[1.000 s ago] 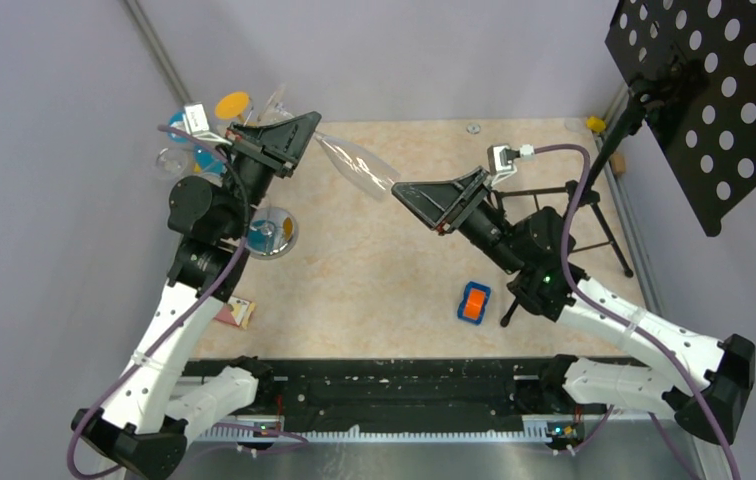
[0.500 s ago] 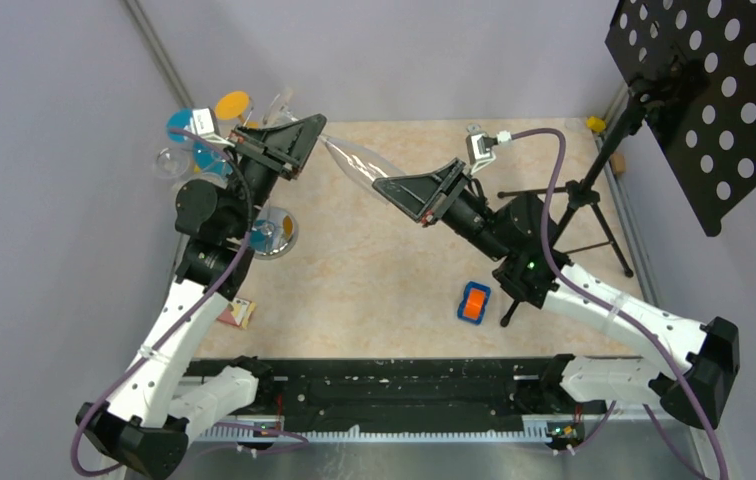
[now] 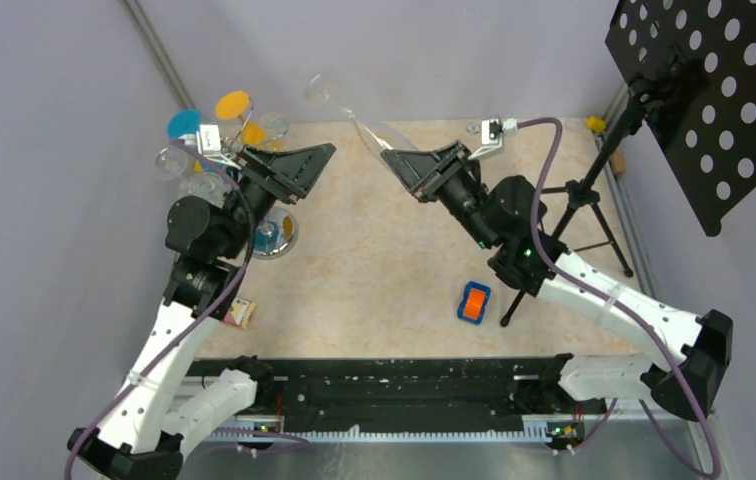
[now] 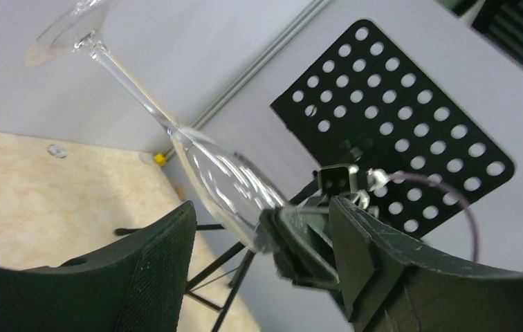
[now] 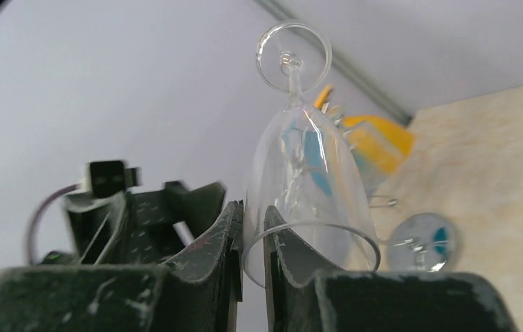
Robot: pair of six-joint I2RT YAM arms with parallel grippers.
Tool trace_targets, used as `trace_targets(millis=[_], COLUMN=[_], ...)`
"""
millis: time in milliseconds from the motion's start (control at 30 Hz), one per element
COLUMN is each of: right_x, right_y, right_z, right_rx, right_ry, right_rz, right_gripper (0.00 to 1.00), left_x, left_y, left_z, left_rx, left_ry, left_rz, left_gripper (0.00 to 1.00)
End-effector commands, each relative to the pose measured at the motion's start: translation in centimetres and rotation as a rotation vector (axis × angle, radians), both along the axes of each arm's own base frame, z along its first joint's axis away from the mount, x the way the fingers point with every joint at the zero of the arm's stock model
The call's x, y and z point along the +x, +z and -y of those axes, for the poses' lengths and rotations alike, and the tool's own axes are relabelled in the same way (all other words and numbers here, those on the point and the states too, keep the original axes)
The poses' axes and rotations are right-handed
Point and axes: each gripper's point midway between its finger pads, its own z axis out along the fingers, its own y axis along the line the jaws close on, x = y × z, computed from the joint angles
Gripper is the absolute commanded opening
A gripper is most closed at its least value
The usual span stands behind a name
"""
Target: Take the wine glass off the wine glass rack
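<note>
So, the wine glass [image 3: 372,130] is off the rack [image 3: 279,235] and hanging in the air by its rim.
Right gripper [image 5: 250,220] is pinched on the edge of the bowl, one finger outside and one inside. The glass sticks out tilted, with its foot pointing toward the back wall, above the far part of the table [image 3: 374,260]. Left gripper [image 3: 314,172] sits near it with fingers spread wide and nothing between them. Rack stands at the far left of the table with blue and orange glasses [image 3: 232,104] on it, clear of the held one.
</note>
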Motion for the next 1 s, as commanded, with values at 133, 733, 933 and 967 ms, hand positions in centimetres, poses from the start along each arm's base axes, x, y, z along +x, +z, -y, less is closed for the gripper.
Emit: trace_targets(millis=[133,733,933,967], right_x=[6.5,8.6,8.7,8.7], right_y=[-2.1,-17.2,-20.5,-20.7], right_z=[3.4,8.6,9.7,10.0], right_rx=[-0.537,-1.507,-1.605,-1.619], right_ry=[-0.411,-0.091,0.043,0.049], right_rz=[0.097,-0.214,-0.289,-0.3], right_gripper=[0.0,0.0,0.0,0.0], left_x=[-0.6,-0.3,-0.4,-0.4], left_y=[-4.0,-4.8,-5.2,-5.3], left_z=[-1.3,-5.1,-5.1,-5.2], left_rx=[0.478,0.645,0.672,0.676], left_ry=[0.105,0.299,0.297,0.298], left_rz=[0.062,0.069,0.07,0.07], left_gripper=[0.74,0.74,0.74,0.74])
